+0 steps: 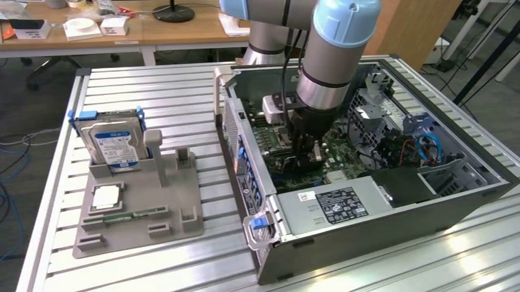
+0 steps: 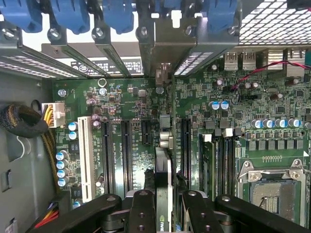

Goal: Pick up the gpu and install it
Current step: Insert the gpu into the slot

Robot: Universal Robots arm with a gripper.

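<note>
The gpu (image 2: 163, 170) is seen edge-on in the wrist view, a thin dark card standing upright between my two black fingers (image 2: 142, 213). My gripper (image 2: 165, 216) is shut on it. The card's pale bracket end points toward the case's rear slot openings (image 2: 163, 58). It hangs just over the green motherboard (image 2: 126, 102), in line with the long black expansion slots (image 2: 125, 150); whether it touches a slot is hidden. In the exterior view my gripper (image 1: 309, 163) is down inside the open computer case (image 1: 366, 207).
A grey parts holder (image 1: 138, 228) stands on the slatted table at the exterior view's left, with the silver hard drive (image 1: 114, 143), a processor (image 1: 106, 198) and a green memory stick (image 1: 134, 215). The case walls, blue slot latches (image 2: 116, 14), cables (image 2: 22, 121) and the processor socket (image 2: 272, 189) surround the card.
</note>
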